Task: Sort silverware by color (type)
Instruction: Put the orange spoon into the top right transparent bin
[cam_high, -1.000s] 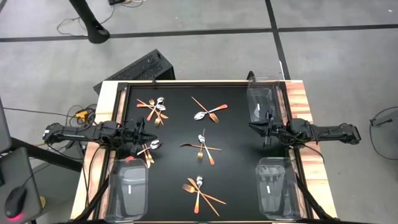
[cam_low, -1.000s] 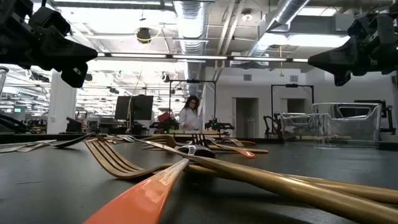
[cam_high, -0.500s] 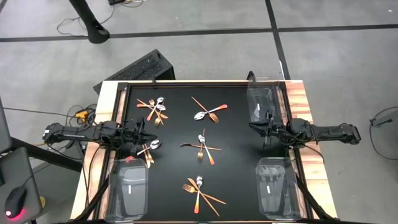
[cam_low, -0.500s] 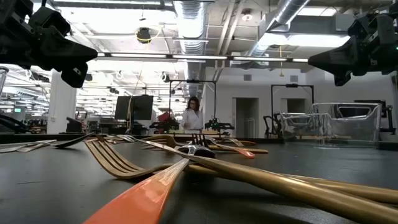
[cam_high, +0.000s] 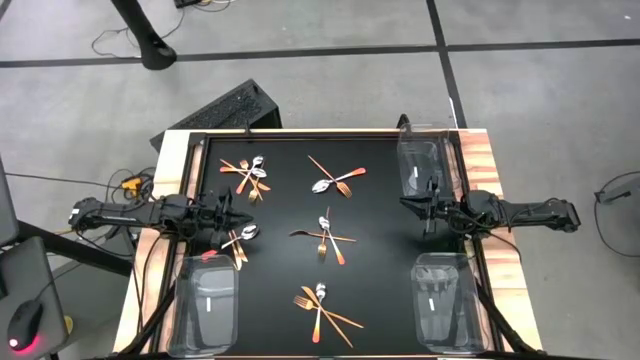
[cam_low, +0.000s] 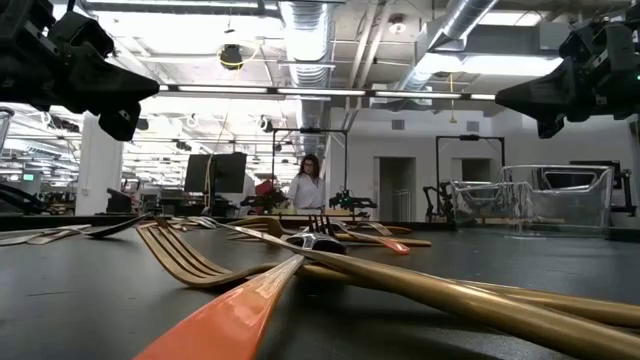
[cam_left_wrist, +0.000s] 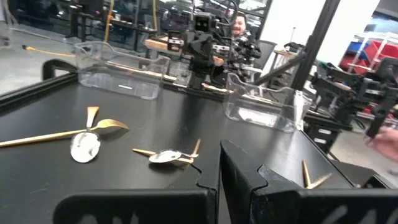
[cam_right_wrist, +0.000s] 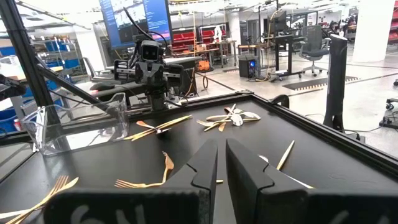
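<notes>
Silverware lies flat on the black mat in small crossed heaps: one at the far left (cam_high: 250, 172), one far and central (cam_high: 335, 181), one in the middle (cam_high: 325, 236), one near (cam_high: 320, 305), and one by the left edge (cam_high: 240, 237). Some pieces are copper-gold, others silver with red-orange handles (cam_low: 230, 315). My left gripper (cam_high: 236, 213) (cam_left_wrist: 219, 180) hovers shut above the mat, just beyond the left-edge heap. My right gripper (cam_high: 408, 203) (cam_right_wrist: 222, 158) hovers slightly open over the mat's right part, between two bins. In the low view both stand well above the table.
Clear plastic bins stand at the near-left (cam_high: 205, 305), near-right (cam_high: 440, 300) and far-right (cam_high: 420, 165) of the table. Wooden rims (cam_high: 480, 160) border the mat. A person (cam_low: 305, 185) is far behind the table in the room.
</notes>
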